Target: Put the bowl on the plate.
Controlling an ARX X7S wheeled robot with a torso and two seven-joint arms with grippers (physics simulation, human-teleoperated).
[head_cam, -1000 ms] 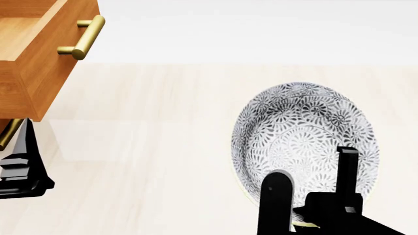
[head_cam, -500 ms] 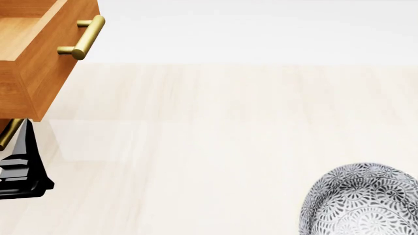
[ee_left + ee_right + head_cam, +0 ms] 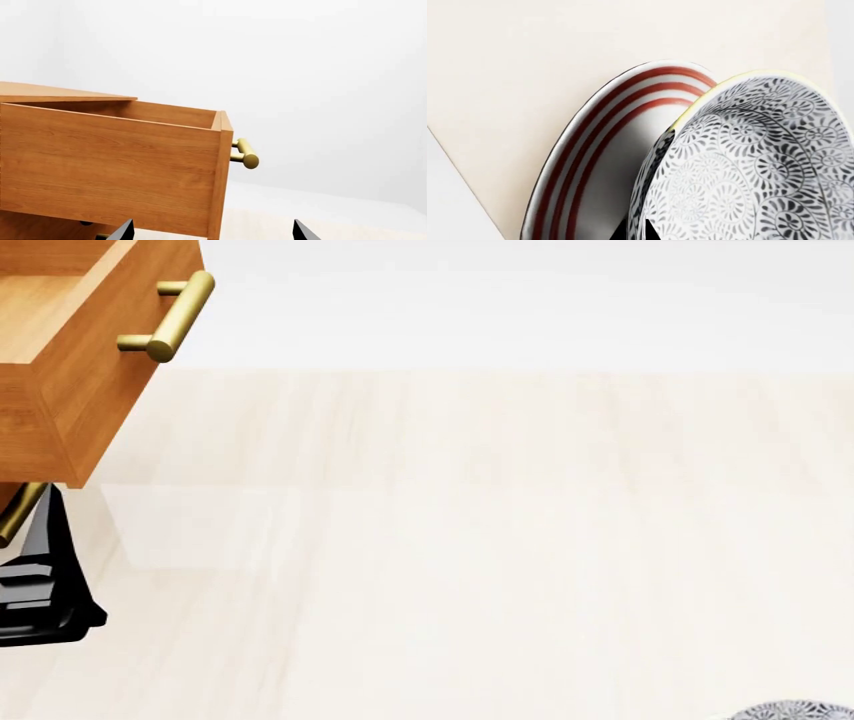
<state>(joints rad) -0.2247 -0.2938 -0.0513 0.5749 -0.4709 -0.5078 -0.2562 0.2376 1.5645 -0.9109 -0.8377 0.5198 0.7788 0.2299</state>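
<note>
Sitting at the head view's upper left, a wooden drawer (image 3: 74, 350) is pulled open, brass handle (image 3: 171, 316) on its front; below it a second brass handle (image 3: 16, 515) peeks out, partly hidden. Pale wood table (image 3: 454, 540) fills most of the head view, white wall behind. Left gripper (image 3: 212, 231) points at the drawer's side, only its two black fingertips (image 3: 123, 231) show in the left wrist view, spread well apart, nothing between them, released. Black left arm part (image 3: 40, 590) sits at the head view's left edge under the drawer. Bowl (image 3: 760, 165) is tilted in the right wrist view, overlapping the plate (image 3: 587, 165); touching or above it, cannot tell. Plate lies flat on the table, red rings visible. Only a sliver of bowl rim (image 3: 794, 710) shows at the head view's lower right edge. Right gripper: just a dark fingertip (image 3: 639, 231) at the bowl's wall near the frame edge; seems to be grasping the bowl but cannot tell
</note>
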